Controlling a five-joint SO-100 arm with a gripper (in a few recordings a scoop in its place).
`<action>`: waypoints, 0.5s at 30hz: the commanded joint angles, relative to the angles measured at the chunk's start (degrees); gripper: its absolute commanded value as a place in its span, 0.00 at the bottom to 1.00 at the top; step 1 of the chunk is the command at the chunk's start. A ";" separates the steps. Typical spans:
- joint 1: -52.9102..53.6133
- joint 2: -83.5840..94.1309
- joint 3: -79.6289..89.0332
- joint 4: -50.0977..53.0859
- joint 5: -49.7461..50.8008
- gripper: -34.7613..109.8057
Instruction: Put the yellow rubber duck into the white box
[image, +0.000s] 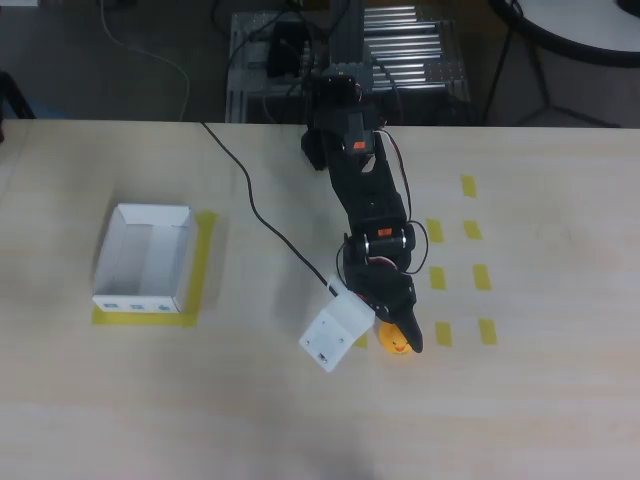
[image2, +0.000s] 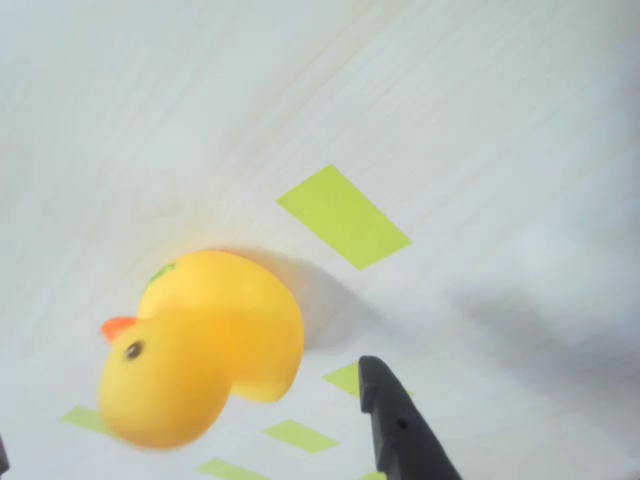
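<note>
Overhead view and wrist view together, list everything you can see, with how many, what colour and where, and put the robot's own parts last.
yellow rubber duck: one, yellow-orange with an orange-red beak, on the table right of centre in the overhead view, under the gripper's tip; large at lower left in the wrist view.
white box: one, white, open-topped, at the left in the overhead view, on a yellow tape outline.
yellow tape strips: several small yellow rectangles in rows right of the arm.
cable: one, black, running across the table to the arm.
table: one, pale wood.
arm: one, black, reaching from the far edge.
white block: one, white, on the arm's wrist.
gripper: one, black, at the duck; it is open.
</note>
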 joint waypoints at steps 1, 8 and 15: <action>-2.90 0.62 -7.21 0.70 -1.23 0.58; -3.78 -5.19 -11.87 0.70 -0.88 0.57; -4.31 -9.32 -20.57 0.62 4.48 0.24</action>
